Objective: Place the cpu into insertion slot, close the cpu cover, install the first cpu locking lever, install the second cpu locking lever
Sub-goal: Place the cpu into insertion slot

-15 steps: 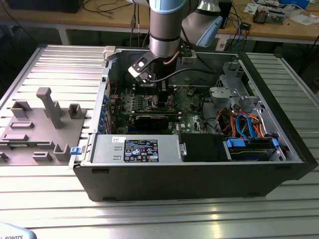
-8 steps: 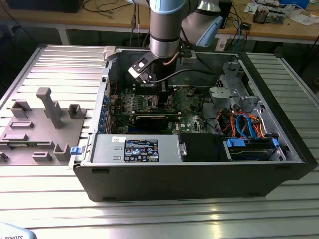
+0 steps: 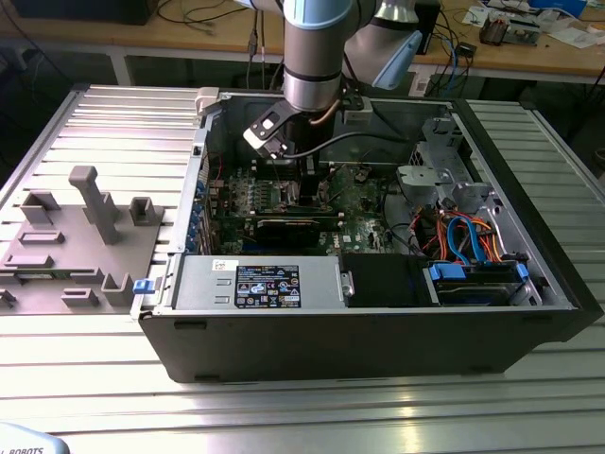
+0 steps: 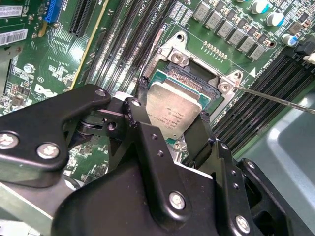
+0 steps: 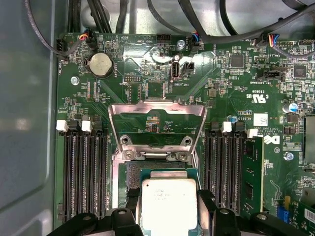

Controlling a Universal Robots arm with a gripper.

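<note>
The cpu (image 5: 169, 204) (image 4: 172, 110), a flat silver-grey square, sits between the black fingers (image 5: 131, 206) of my gripper (image 5: 169, 209) (image 4: 171, 123), which is shut on two opposite edges of it. It hangs over the near part of the insertion slot (image 5: 156, 169) (image 4: 189, 78), whose dark contact field still shows beyond the chip. Whether the chip touches the socket I cannot tell. The cpu cover (image 5: 156, 105) stands flipped open behind the socket. In the exterior view the gripper (image 3: 307, 186) reaches down onto the green motherboard (image 3: 354, 203) inside the open computer case (image 3: 378, 331).
Long black memory slots (image 5: 81, 172) (image 5: 224, 167) flank the socket on both sides. A thin metal rod (image 4: 278, 100) juts out beside the socket. A black card (image 3: 284, 227), a power supply (image 3: 255, 284) and cable bundles (image 3: 458, 236) crowd the case. A grey fixture (image 3: 85, 218) lies outside it.
</note>
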